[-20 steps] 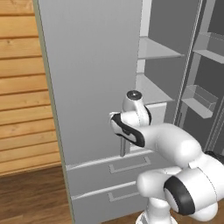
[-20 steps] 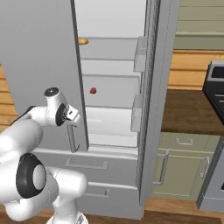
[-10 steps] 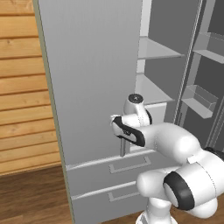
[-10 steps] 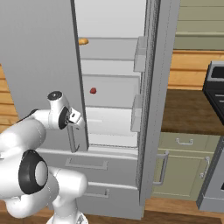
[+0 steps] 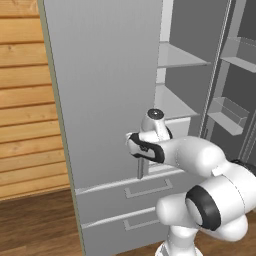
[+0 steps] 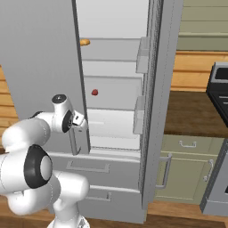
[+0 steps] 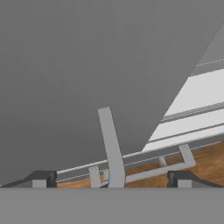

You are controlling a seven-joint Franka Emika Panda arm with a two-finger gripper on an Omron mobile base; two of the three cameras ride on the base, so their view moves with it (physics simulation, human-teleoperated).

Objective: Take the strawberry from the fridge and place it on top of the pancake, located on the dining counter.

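Note:
The fridge [image 5: 100, 75] stands with its right door swung open and its left door closed. The strawberry [image 6: 95, 92], a tiny red fruit, lies on a middle shelf inside. My gripper [image 6: 81, 121] is low at the left door's free edge, beside its vertical bar handle [image 6: 73, 143]. In the hand view my gripper [image 7: 111, 179] is open, and the handle [image 7: 111, 148] rises between the two fingertips [image 7: 41, 178] without touching either. In the left base view my gripper [image 5: 133, 144] is against the door face. The pancake and the dining counter are out of view.
An orange-yellow food item [image 6: 84, 42] lies on the top shelf. The right door [image 6: 160, 89] stands open with bins [image 5: 230, 115]. Two drawers [image 5: 125, 192] sit below. Right of the fridge are pale green cabinets [image 6: 182, 164] and a stove [image 6: 218, 84]; wood planks [image 5: 25, 100] lie left.
My hand has crept slightly lower and closer to the door handle. The jaws stay wide open and the door has not visibly moved.

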